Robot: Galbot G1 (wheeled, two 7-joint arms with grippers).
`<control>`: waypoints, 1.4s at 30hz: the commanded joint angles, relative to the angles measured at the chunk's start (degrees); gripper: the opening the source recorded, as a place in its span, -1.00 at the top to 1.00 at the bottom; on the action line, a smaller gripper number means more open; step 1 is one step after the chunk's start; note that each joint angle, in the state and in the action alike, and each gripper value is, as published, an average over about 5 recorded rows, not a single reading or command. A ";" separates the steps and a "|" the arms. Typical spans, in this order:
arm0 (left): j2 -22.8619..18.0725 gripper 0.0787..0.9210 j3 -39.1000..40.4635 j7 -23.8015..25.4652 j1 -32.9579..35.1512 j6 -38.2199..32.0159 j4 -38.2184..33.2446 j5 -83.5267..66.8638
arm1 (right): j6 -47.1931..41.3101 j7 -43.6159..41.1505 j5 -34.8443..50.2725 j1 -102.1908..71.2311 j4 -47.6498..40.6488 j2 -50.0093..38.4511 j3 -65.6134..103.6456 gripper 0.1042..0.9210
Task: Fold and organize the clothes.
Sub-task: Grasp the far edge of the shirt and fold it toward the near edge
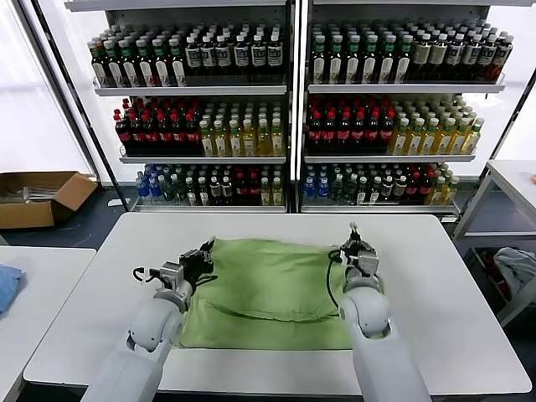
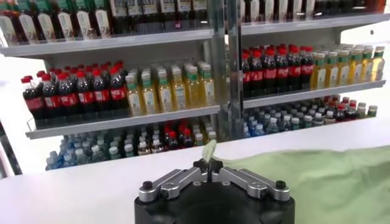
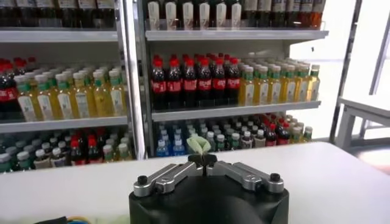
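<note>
Light green shirt (image 1: pixel 276 293): soft matt cotton-like cloth, gently creased. Counter (image 1: pixel 444 310): smooth white top, faint sheen. Left gripper (image 2: pixel 209 164) and right gripper (image 3: pixel 202 159): brushed silver metal links on matt black plastic housings. Shelf bottles (image 1: pixel 343 126): glossy clear plastic with shiny labels. Cardboard box (image 1: pixel 38 198): dull brown, rough paper board.

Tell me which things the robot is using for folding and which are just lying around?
For the job:
- green shirt, on the white table
- left pincer, pinching the shirt's far left corner
- right pincer, pinching its far right corner

Just lying about:
- drink bottles on the shelves
- cardboard box
- blue cloth
</note>
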 commanded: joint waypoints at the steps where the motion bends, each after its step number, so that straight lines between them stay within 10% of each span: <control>1: -0.41 0.98 -2.05 0.01 8.12 -0.56 -6.28 2.33 | -0.21 0.48 -0.50 -12.85 12.07 -0.29 0.95 0.99; 42: -3.35 0.98 -2.88 0.98 18.36 -3.50 -6.22 11.35 | 1.51 1.45 -1.98 -22.09 11.39 -1.66 2.40 0.99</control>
